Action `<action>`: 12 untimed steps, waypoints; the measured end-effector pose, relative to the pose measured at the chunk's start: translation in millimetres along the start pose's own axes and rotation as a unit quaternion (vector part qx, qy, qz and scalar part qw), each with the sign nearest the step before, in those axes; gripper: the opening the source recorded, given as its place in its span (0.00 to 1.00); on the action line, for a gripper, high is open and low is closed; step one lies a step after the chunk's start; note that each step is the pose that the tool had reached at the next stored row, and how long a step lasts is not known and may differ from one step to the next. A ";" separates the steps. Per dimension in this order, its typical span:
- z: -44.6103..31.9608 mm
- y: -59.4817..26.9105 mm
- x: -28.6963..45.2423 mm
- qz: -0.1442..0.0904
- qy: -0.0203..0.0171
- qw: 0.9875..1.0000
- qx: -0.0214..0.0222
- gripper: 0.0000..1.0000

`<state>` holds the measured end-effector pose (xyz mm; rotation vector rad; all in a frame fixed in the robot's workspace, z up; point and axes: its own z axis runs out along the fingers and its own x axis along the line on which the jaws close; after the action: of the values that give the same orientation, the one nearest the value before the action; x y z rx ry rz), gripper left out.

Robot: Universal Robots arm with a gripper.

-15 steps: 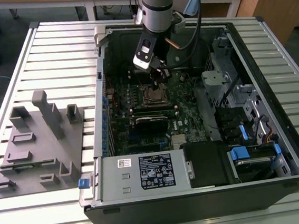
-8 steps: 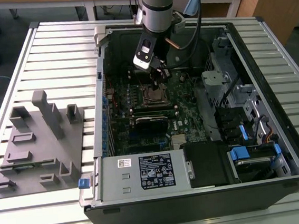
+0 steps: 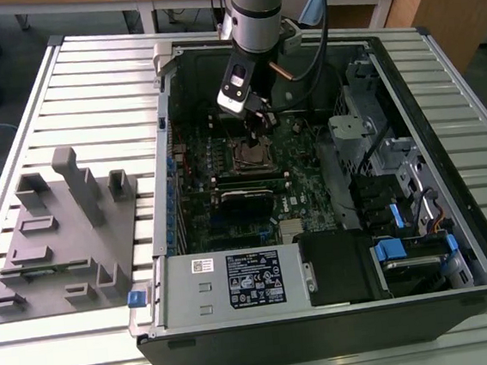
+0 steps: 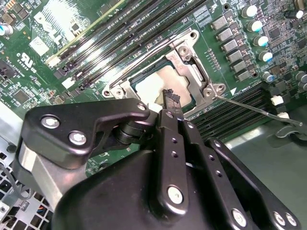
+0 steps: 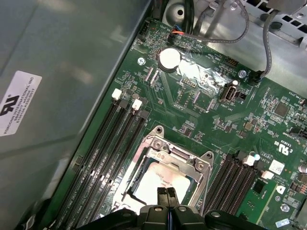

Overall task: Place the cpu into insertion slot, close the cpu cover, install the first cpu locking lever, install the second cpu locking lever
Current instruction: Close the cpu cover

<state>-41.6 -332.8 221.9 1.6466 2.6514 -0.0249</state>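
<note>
A: What do we see of the light?

B: In the exterior view we find even overhead room light. The ribbed table (image 3: 87, 81) shines pale, while the case (image 3: 328, 338) walls shadow the dim board (image 3: 301, 155).

A: And closer in?

B: In the second wrist view the cpu (image 4: 156, 88) top is washed nearly white, and glare streaks the memory slots (image 4: 124, 40). The black gripper (image 4: 169, 96) carries soft glints and shades what lies beneath it. In the first wrist view we see a white sheen blotting the board beside the coin cell (image 5: 169, 58), and the grey panel (image 5: 72, 72) looks smeared.
</note>
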 end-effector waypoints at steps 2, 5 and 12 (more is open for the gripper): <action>0.0 0.0 0.0 -0.004 0.000 1.000 0.000 0.10; 0.0 0.0 0.0 -0.008 0.000 1.000 0.000 0.10; 0.0 0.0 0.0 -0.027 0.001 1.000 -0.001 0.10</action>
<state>-41.6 -332.8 221.8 1.5761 2.6952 -0.0203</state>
